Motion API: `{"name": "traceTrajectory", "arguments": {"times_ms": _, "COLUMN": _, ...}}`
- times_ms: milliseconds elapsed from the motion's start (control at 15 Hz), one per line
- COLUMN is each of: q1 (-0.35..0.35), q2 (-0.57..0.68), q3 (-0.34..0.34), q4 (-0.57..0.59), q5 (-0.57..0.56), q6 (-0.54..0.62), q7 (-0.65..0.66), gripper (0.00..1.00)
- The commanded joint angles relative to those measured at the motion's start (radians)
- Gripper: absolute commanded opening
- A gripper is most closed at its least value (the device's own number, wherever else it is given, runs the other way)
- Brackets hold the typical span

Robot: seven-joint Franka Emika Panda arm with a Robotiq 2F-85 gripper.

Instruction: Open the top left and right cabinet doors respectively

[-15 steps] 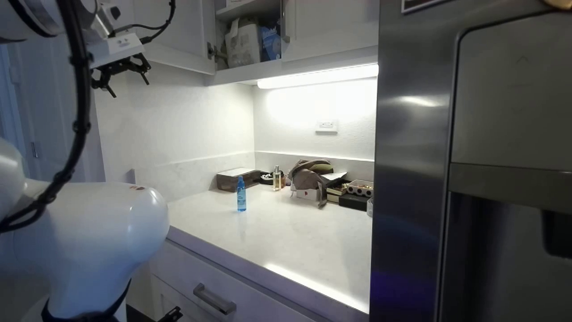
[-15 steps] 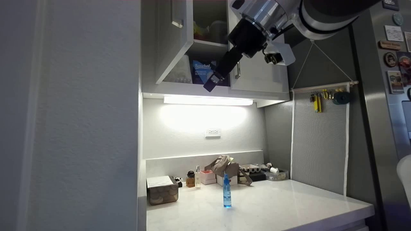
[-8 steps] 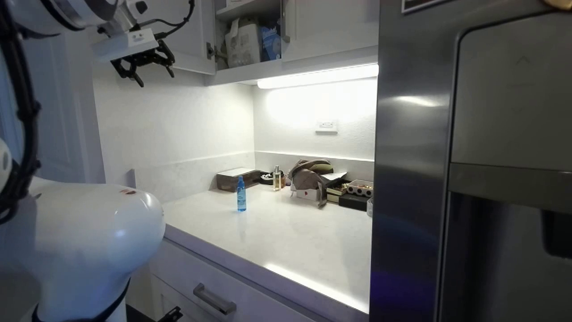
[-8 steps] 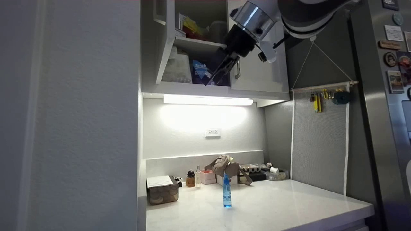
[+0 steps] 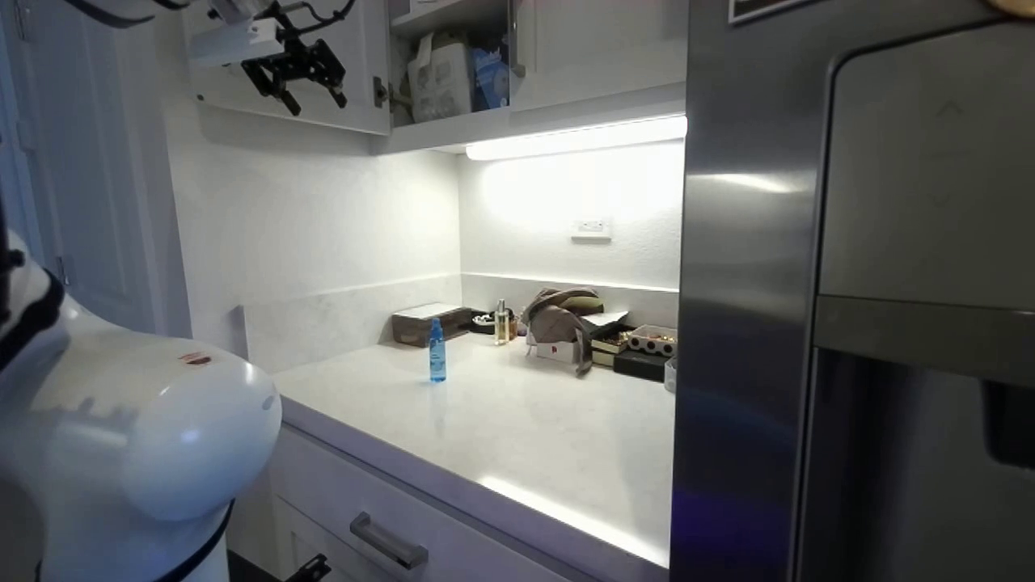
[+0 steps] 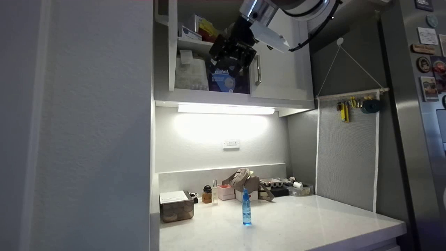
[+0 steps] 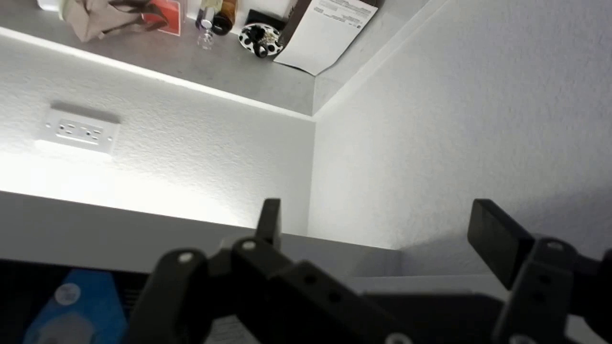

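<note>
The top left cabinet door stands swung wide open; in an exterior view it shows nearly edge-on. The top right cabinet door is shut, with a metal bar handle near its left edge; it also shows in an exterior view. My gripper is open and empty, in front of the open cabinet, left of the right door's handle in an exterior view. In the wrist view its jaws stand wide apart with nothing between them. The upper parts of both doors are cut off.
Inside the cabinet are a blue box, a clear bag and a shelf. Below are a lit lamp and a counter with a blue bottle. A steel refrigerator stands on the right.
The left door has swung further open. My gripper has risen and turned; in an exterior view it has moved up and to the right. The right door has not moved.
</note>
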Motion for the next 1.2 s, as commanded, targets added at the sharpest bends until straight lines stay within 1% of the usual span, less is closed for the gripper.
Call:
{"name": "traceTrajectory", "arguments": {"times_ms": 0, "q1": 0.009, "q2": 0.015, "q3": -0.007, "q4": 0.02, "q5": -0.015, "q6": -0.014, "q7": 0.013, "gripper": 1.0}}
{"name": "traceTrajectory", "arguments": {"times_ms": 333, "q1": 0.019, "q2": 0.015, "q3": -0.008, "q4": 0.013, "q5": -0.014, "q6": -0.013, "q7": 0.011, "gripper": 1.0}}
{"name": "traceTrajectory", "arguments": {"times_ms": 467, "q1": 0.007, "q2": 0.008, "q3": 0.006, "q4": 0.023, "q5": 0.051, "q6": -0.028, "q7": 0.145, "gripper": 1.0}}
{"name": "traceTrajectory", "arguments": {"times_ms": 667, "q1": 0.003, "q2": -0.05, "q3": -0.01, "q4": 0.048, "q5": 0.103, "q6": -0.123, "q7": 0.269, "gripper": 1.0}}
{"name": "traceTrajectory", "arguments": {"times_ms": 867, "q1": -0.02, "q2": -0.098, "q3": -0.013, "q4": 0.086, "q5": 0.158, "q6": -0.174, "q7": 0.393, "gripper": 1.0}}
{"name": "traceTrajectory", "arguments": {"times_ms": 1000, "q1": -0.038, "q2": -0.126, "q3": -0.017, "q4": 0.107, "q5": 0.188, "q6": -0.178, "q7": 0.476, "gripper": 1.0}}
{"name": "traceTrajectory", "arguments": {"times_ms": 1133, "q1": -0.062, "q2": -0.14, "q3": -0.015, "q4": 0.121, "q5": 0.21, "q6": -0.151, "q7": 0.559, "gripper": 1.0}}
